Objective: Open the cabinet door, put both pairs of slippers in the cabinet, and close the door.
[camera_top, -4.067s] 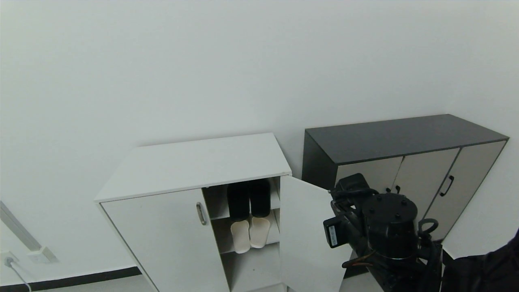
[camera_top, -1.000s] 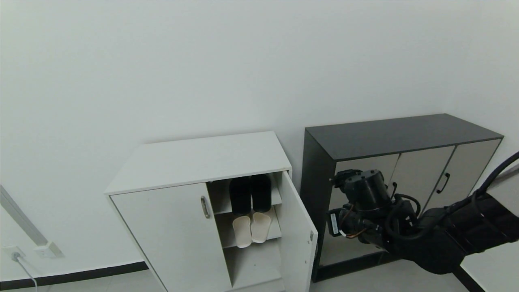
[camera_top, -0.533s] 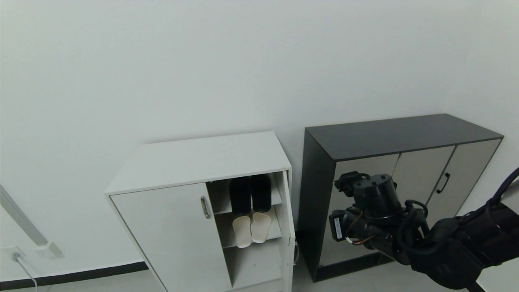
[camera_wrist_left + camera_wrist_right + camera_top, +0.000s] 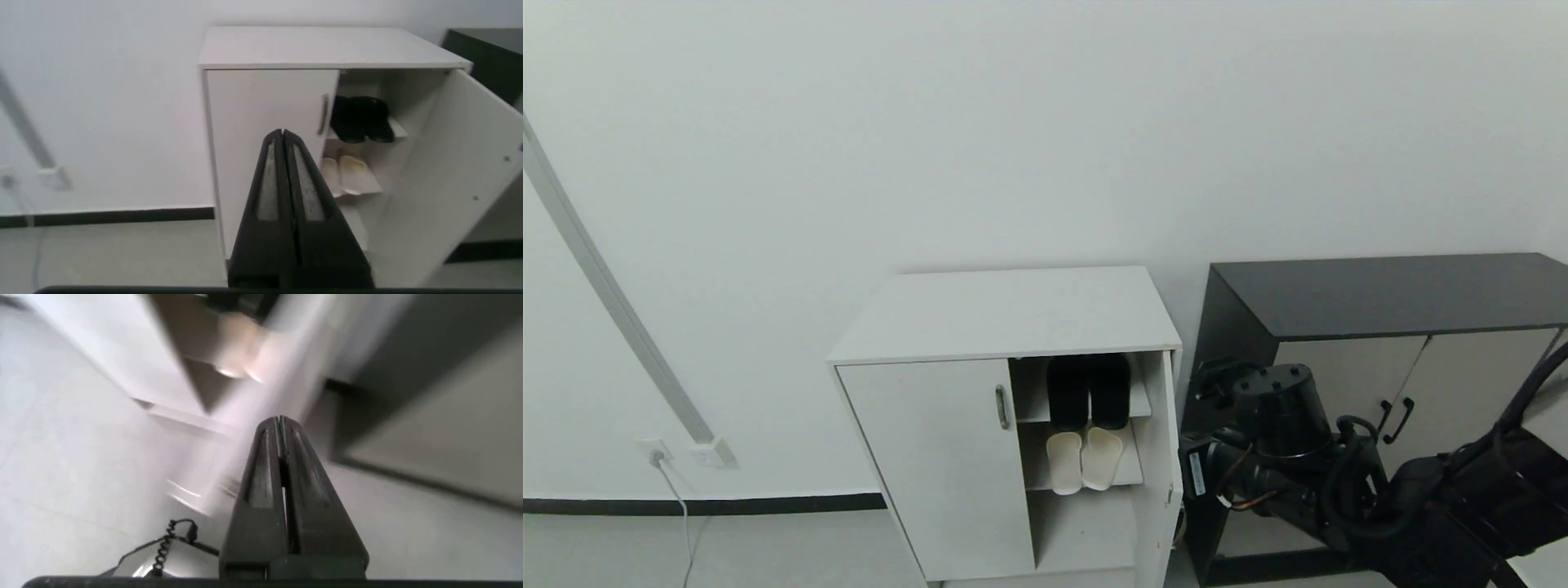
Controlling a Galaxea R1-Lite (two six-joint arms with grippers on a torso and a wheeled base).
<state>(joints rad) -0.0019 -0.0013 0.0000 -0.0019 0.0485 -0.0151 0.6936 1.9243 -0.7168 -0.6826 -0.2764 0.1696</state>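
In the head view, the white cabinet [image 4: 1005,314] stands by the wall with its right door [image 4: 1168,425] wide open. The black slippers [image 4: 1089,390] sit on the top shelf. The white slippers [image 4: 1085,460] sit on the shelf under them. The right arm [image 4: 1282,433] is bent low, just beside the open door and in front of a dark cabinet [image 4: 1380,294].

In the left wrist view, the left gripper [image 4: 283,135] points at the white cabinet from well back. Its fingers are pressed together with nothing between them.

In the right wrist view, the right gripper [image 4: 280,422] points down at the floor [image 4: 57,457]. Its fingers are pressed together too.
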